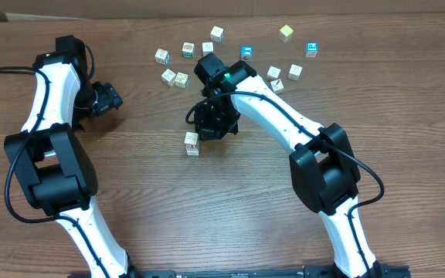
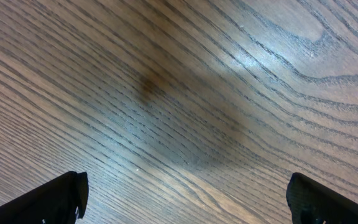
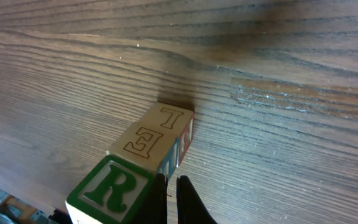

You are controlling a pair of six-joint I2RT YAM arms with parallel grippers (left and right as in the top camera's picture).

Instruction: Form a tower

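Note:
The tower (image 1: 191,143) is a narrow column of pale wooden cubes standing on the table in front of the loose cubes. In the right wrist view I look down on the tower (image 3: 148,152); its top cube (image 3: 114,186) has a green R face, and the side faces show printed letters. My right gripper (image 3: 172,200) is shut with nothing between its fingers, right beside the tower's right side. In the overhead view the right gripper (image 1: 205,123) hangs just behind and right of the column. My left gripper (image 2: 185,193) is wide open over bare wood, far left of the tower (image 1: 110,99).
Several loose pale cubes lie behind the tower, among them two (image 1: 174,78) side by side and one at the back (image 1: 217,33). Two blue-faced cubes (image 1: 246,52) (image 1: 311,49) and a yellow cube (image 1: 286,32) lie further back. More pale cubes (image 1: 277,86) sit by the right arm.

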